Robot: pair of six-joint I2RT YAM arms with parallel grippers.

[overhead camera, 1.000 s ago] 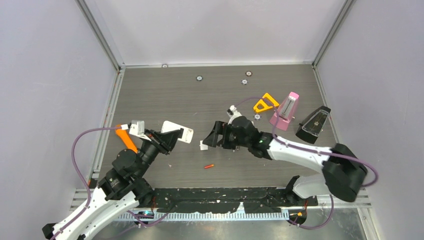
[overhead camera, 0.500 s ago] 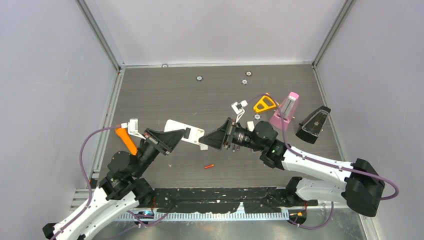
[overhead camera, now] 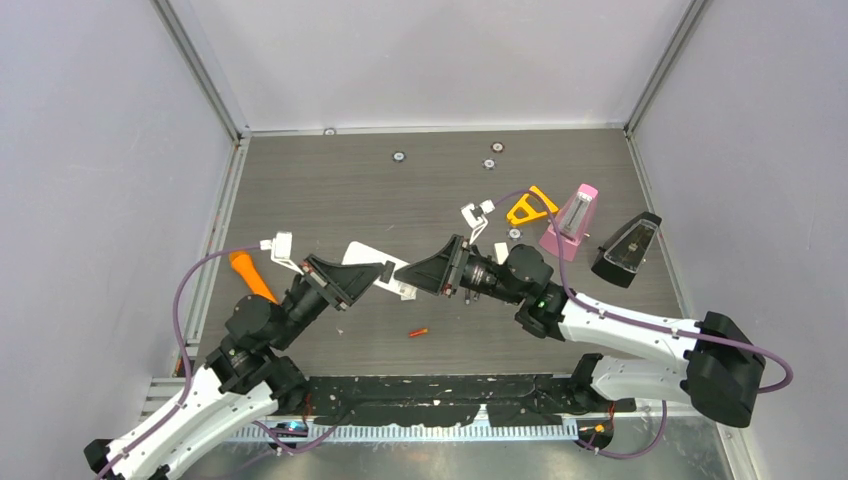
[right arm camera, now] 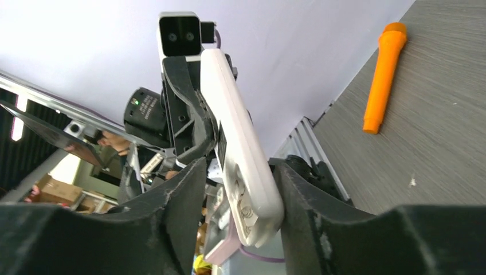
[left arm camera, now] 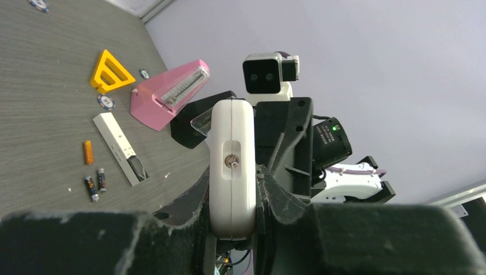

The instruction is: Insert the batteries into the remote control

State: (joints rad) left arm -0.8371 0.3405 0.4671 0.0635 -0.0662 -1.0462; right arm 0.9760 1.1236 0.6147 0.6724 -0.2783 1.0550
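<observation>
Between my two grippers, off the table: the remote control [left arm camera: 232,134], a smooth white plastic slab with rounded edges. From the left wrist it shows edge-on, with an oval recess and a small metal stud in that edge.

My left gripper [left arm camera: 232,200] is narrow, its matte black fingers [left arm camera: 186,203] clamped on the remote's two broad faces.

My right gripper [right arm camera: 238,169] is partway open and straddles the remote's other end. One finger [right arm camera: 289,189] looks to be in contact and a gap shows at the other, so no clamp there.

The remote's long axis runs from left gripper to right gripper, slanting across the grey wood-grain table [overhead camera: 330,180] in the top view.

On the table past the remote lie tiny slim cylinders, all flat:
- one orange-red battery [left arm camera: 87,152]
- two dark batteries [left arm camera: 91,188] side by side, just beside a slim white bar with a dark panel [left arm camera: 120,148]
- another orange-red one [overhead camera: 418,332], alone nearer my bases

Farther out are a pink plastic wedge [left arm camera: 172,94], a black wedge [left arm camera: 192,123] and a yellow triangular frame [left arm camera: 112,70]. An orange cone-ended stick [right arm camera: 384,74] lies flat near the left rail.
</observation>
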